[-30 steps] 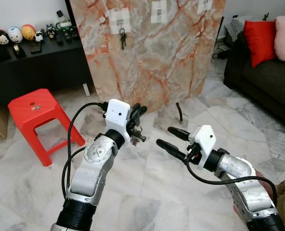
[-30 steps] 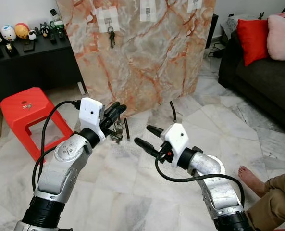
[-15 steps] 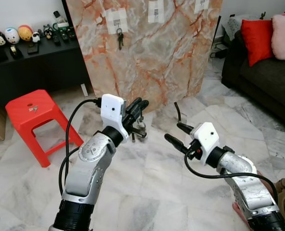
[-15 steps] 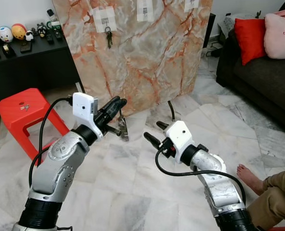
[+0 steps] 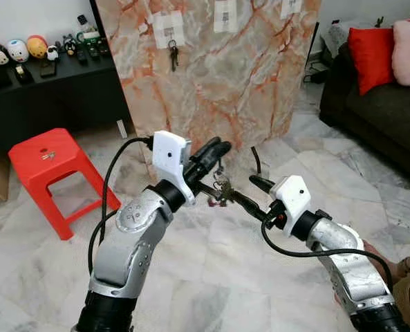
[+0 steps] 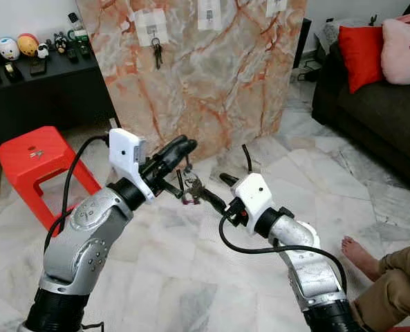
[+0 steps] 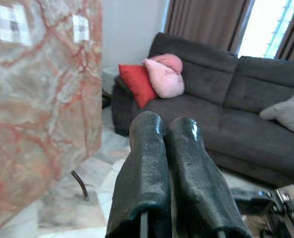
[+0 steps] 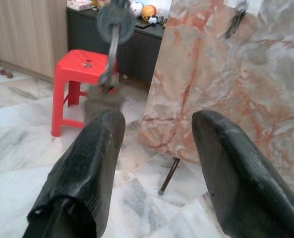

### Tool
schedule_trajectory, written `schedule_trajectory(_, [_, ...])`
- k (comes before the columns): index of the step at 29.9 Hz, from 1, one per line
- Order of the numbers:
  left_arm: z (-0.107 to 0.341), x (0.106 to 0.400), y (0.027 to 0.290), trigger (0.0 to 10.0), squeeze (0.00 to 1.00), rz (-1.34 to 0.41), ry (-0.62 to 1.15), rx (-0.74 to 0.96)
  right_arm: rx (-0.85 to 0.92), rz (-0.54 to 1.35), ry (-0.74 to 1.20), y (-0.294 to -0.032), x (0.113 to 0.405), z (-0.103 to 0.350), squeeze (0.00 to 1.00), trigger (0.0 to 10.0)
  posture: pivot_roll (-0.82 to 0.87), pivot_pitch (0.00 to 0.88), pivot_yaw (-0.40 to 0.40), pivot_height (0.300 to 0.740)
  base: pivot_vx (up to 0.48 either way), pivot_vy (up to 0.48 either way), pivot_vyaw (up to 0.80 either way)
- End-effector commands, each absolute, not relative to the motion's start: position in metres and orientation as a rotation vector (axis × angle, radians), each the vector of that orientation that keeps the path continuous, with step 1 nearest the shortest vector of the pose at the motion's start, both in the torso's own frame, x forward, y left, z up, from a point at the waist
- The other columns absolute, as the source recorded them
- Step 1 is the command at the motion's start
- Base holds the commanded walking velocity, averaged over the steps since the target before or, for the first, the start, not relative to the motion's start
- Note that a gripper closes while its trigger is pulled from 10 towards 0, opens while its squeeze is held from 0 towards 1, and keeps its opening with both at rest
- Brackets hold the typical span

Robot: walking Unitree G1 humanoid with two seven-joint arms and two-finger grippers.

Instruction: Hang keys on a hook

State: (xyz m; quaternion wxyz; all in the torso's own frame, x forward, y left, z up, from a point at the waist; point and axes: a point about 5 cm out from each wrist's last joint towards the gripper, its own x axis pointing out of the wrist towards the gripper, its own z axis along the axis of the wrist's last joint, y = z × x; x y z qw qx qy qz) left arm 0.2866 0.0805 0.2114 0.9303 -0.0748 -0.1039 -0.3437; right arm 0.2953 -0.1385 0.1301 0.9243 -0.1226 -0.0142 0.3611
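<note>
Both arms are up in front of the marble board (image 5: 218, 76), out over the floor. The left claw (image 5: 215, 151) has its two black fingers pressed together, and a bunch of keys (image 5: 222, 191) dangles just under them, apparently pinched there. The right claw (image 5: 249, 192) is spread wide, its lower finger reaching in right beside that bunch; from the right wrist view the keys (image 8: 109, 54) hang just above one finger. High on the board, a second set of keys (image 5: 172, 54) hangs on a hook beneath a white patch. A red stool (image 5: 52, 166) stands to the robot's left, a dark sofa (image 5: 384, 104) to its right.
</note>
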Motion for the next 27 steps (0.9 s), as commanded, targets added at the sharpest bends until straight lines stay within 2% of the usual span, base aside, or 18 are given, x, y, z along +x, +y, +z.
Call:
schedule_trajectory(1, [0.217, 0.282, 0.078, 10.0, 0.0, -0.74, -0.232, -0.157, -0.264, 0.735, -0.058, -0.136, 0.298, 0.134, 0.0, 10.0, -0.15, 0.075, 0.014, 0.74, 0.0, 0.0, 0.0])
schedule_trajectory(10, [0.221, 0.275, 0.073, 10.0, 0.0, -0.792, -0.229, -0.174, -0.221, 0.783, -0.131, -0.121, 0.297, 0.143, 0.0, 10.0, -0.15, 0.079, 0.013, 0.74, 0.0, 0.0, 0.0])
schedule_trajectory(17, [0.223, 0.275, 0.071, 10.0, 0.0, -0.807, -0.235, -0.177, -0.219, 0.797, -0.119, -0.119, 0.295, 0.139, 0.0, 10.0, -0.15, 0.081, 0.014, 0.74, 0.0, 0.0, 0.0])
schedule_trajectory(19, [0.223, 0.274, 0.07, 10.0, 0.0, -0.815, -0.232, -0.18, -0.208, 0.816, -0.121, -0.117, 0.293, 0.139, 0.0, 8.9, -0.15, 0.081, 0.015, 0.74, 0.0, 0.0, 0.0])
schedule_trajectory(20, [0.223, 0.274, 0.07, 10.0, 0.0, -0.815, -0.232, -0.18, -0.208, 0.816, -0.121, -0.117, 0.293, 0.139, 0.0, 8.9, -0.15, 0.081, 0.015, 0.74, 0.0, 0.0, 0.0])
schedule_trajectory(21, [0.223, 0.274, 0.07, 10.0, 0.0, -0.815, -0.232, -0.179, -0.201, 0.824, -0.121, -0.116, 0.292, 0.139, 0.0, 8.2, -0.15, 0.081, 0.015, 0.74, 0.0, 0.0, 0.0])
schedule_trajectory(22, [0.223, 0.274, 0.07, 10.0, 0.0, -0.814, -0.232, -0.18, -0.192, 0.838, -0.116, -0.115, 0.29, 0.139, 0.0, 10.0, -0.15, 0.081, 0.015, 0.74, 0.0, 0.0, 0.0])
schedule_trajectory(27, [0.222, 0.274, 0.071, 10.0, 0.0, -0.809, -0.231, -0.177, -0.195, 0.854, -0.111, -0.113, 0.283, 0.139, 0.0, 10.0, -0.15, 0.081, 0.012, 0.74, 0.0, 0.0, 0.0])
